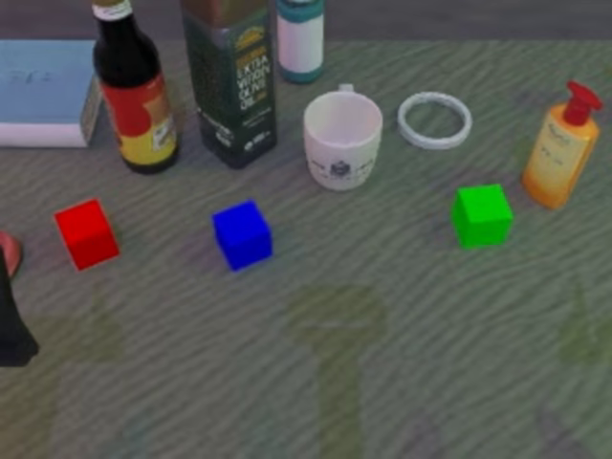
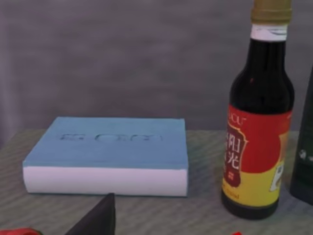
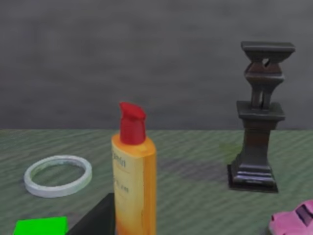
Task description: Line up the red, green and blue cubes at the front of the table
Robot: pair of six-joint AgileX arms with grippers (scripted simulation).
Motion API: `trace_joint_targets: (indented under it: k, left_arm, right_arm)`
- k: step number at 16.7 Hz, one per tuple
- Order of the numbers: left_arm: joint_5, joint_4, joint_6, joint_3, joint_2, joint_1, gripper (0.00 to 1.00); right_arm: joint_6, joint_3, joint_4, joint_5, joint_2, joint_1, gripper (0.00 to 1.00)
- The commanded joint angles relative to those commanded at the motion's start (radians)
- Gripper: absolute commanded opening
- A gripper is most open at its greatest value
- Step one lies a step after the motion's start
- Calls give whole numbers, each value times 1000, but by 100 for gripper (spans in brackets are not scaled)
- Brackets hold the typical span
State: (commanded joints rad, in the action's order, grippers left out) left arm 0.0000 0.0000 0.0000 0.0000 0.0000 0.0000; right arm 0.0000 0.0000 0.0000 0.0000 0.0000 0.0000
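The red cube [image 1: 86, 233] sits at the table's [image 1: 382, 363] left, the blue cube [image 1: 242, 234] left of centre and the green cube [image 1: 481, 215] at the right, all in one rough row across the middle. My left gripper [image 1: 13, 335] is a dark shape at the left edge, nearer the front than the red cube and apart from it. Its one visible finger [image 2: 98, 220] has bare table beside it, so it is open and empty. A corner of the red cube [image 2: 237, 233] barely shows. My right gripper is out of the top view. Its finger [image 3: 98, 218] stands open near the green cube [image 3: 40, 226].
Along the back stand a blue book [image 1: 43, 91], a soy sauce bottle [image 1: 139, 96], an olive oil bottle [image 1: 231, 76], a teal-capped bottle [image 1: 300, 38], a white mug [image 1: 342, 139], a white ring [image 1: 435, 120] and an orange pump bottle [image 1: 561, 143]. A dark stand [image 3: 259, 122] and pink toy car [image 3: 293, 223] lie farther right.
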Motion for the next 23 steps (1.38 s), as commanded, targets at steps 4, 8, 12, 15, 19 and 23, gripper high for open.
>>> trace_joint_targets:
  k: [4, 8, 12, 15, 19, 23]
  left_arm:
    - [1, -21, 18, 30, 30, -3, 100]
    - [3, -138, 120, 207, 218, -12, 100]
    - [1, -327, 285, 489, 569, -22, 100]
    - [-1, -495, 429, 730, 902, -32, 100]
    - [-2, -724, 626, 1046, 1330, -50, 100]
    - [-2, -924, 798, 1330, 1685, -66, 100]
  right_arm:
    - [0, 0, 0, 0, 0, 0, 100]
    - [0, 0, 0, 0, 0, 0, 100]
    - [0, 0, 0, 0, 0, 0, 100]
    - [0, 0, 0, 0, 0, 0, 100]
    - [0, 0, 0, 0, 0, 0, 100]
    - [0, 0, 0, 0, 0, 0, 100]
